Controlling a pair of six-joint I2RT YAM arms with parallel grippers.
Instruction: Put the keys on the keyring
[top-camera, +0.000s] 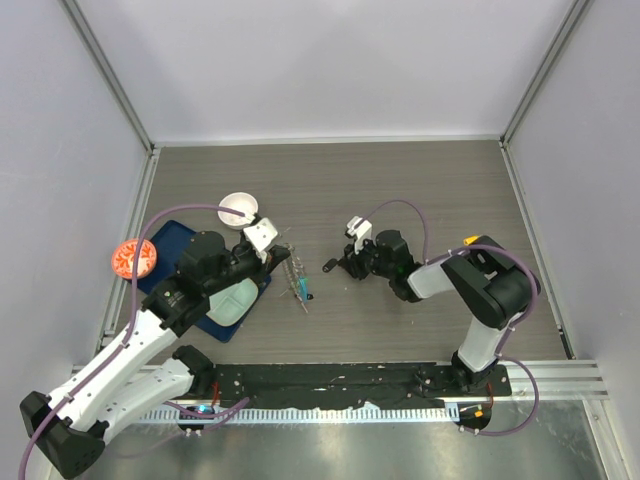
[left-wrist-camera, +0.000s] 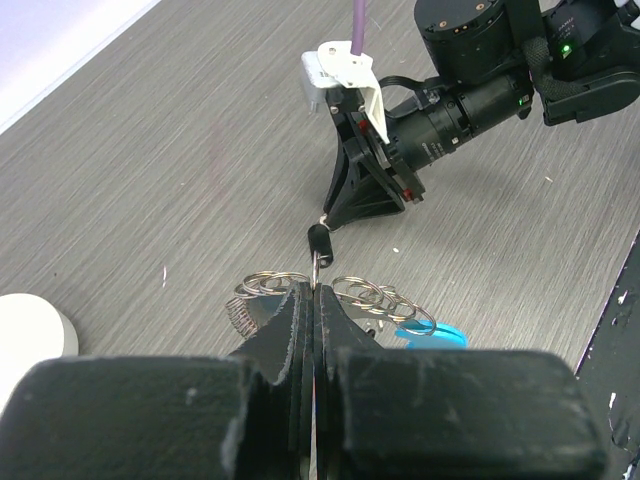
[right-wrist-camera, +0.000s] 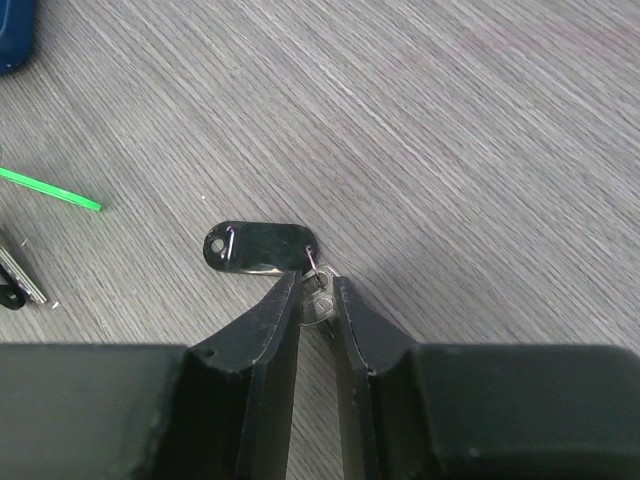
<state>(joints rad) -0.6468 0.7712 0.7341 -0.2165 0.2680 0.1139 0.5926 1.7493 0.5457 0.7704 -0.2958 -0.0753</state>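
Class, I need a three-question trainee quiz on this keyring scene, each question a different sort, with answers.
1. True or false: the left gripper is shut on the keyring.
2. Which holds the key? A left gripper; B right gripper; C neither.
3. Fill in: the keyring's tag is ___.
Key: 1 true; 2 A; 3 blue.

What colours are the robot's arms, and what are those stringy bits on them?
The left arm and right arm are white and black, built from chunky rounded pieces. A thin purple cable loops along each. The fingers are black and blocky, and a small green light glows on the right arm.
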